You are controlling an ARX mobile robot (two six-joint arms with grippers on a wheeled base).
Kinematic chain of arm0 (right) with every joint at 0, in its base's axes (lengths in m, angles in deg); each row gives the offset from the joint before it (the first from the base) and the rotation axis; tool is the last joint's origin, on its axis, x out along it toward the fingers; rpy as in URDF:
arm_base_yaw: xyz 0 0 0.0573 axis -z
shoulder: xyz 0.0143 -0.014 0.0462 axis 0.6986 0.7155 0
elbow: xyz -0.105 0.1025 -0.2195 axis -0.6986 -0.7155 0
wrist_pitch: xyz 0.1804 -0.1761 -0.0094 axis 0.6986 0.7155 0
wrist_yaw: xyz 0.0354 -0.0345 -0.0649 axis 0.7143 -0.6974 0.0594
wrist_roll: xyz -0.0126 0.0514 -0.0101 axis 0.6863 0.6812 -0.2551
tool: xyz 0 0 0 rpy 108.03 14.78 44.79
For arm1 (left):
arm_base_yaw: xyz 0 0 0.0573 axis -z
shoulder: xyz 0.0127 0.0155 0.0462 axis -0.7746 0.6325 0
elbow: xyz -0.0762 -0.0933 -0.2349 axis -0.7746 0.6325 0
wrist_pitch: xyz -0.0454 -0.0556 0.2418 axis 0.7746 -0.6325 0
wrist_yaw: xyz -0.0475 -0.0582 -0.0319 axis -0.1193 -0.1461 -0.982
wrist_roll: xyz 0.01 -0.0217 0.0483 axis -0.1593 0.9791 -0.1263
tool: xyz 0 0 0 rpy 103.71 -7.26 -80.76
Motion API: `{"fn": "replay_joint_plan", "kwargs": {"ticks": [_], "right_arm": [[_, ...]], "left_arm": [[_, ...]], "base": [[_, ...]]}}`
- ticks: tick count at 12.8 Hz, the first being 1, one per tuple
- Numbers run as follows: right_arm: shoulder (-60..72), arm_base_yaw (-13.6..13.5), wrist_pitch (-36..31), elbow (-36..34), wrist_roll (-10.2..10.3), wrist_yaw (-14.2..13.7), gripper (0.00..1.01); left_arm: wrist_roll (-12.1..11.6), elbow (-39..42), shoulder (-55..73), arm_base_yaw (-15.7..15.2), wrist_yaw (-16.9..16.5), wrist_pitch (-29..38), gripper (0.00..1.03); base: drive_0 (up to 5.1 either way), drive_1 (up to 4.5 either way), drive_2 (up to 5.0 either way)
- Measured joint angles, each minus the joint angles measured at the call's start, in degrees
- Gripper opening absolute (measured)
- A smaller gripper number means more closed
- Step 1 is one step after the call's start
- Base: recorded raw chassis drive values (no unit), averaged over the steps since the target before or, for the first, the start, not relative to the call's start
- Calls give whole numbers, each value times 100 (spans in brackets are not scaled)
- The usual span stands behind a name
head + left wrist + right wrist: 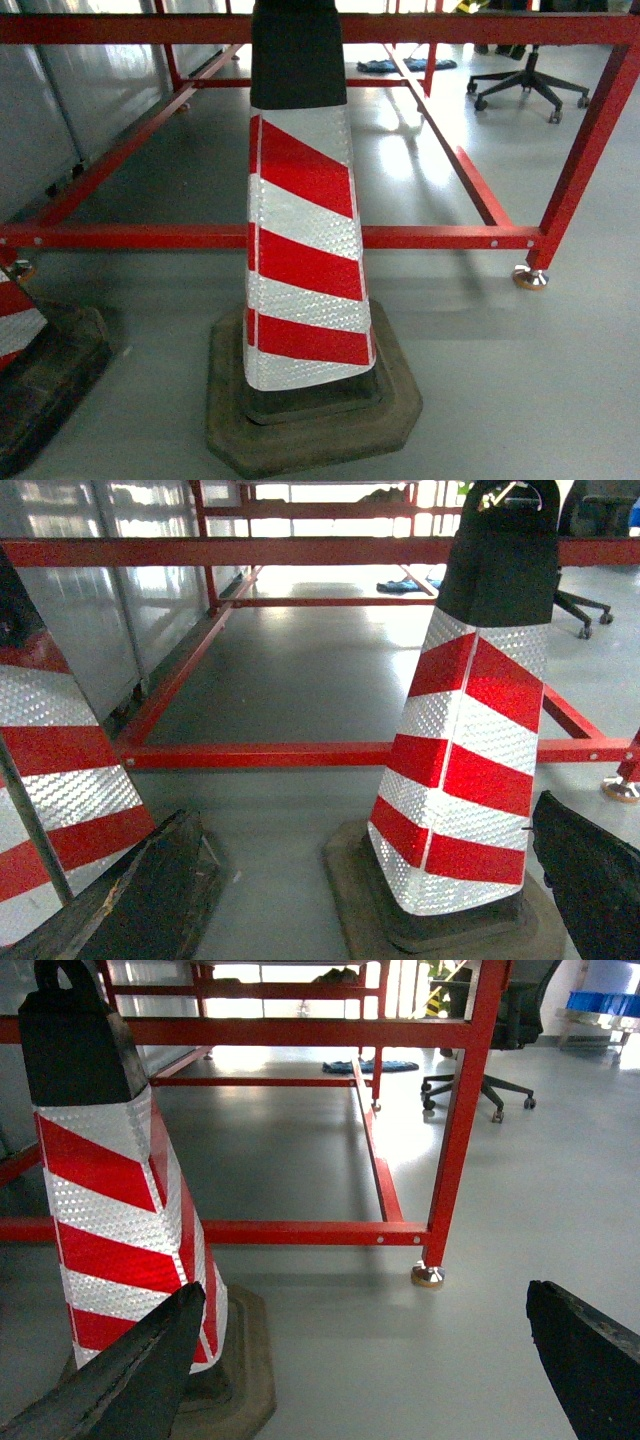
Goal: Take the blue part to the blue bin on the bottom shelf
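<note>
The blue part and the bottom shelf are out of view in all three views. Far off, at the top right edge of the right wrist view, a bright blue shape (605, 1002) rests on a pale stand; it is too small to tell whether it is the blue bin. My left gripper (365, 810) is open, its dark fingers (150, 900) spread wide above bare floor between two cones. My right gripper (365, 1290) is also open and holds nothing, low over grey floor. Neither gripper appears in the head view.
A red-and-white striped traffic cone (300, 250) on a rubber base stands directly ahead, with another cone (20, 330) at the left edge. Behind them runs a low red steel frame (430, 237) with a foot (530, 278). Farther back are an office chair (525, 85) and a blue cloth (400, 65).
</note>
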Motion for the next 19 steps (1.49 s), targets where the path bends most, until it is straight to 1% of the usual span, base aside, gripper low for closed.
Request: {"fn": "replay_joint_plan", "kwargs": {"ticks": [14, 19], "right_arm": [[0, 0, 2, 0, -4, 2, 98], [0, 0, 0, 0, 0, 2, 98]], "left_arm": [[-2, 0, 0, 0, 11, 0, 98], [-42, 0, 0, 0, 0, 2, 98]], "base": [[0, 0, 0], [0, 0, 0]]}}
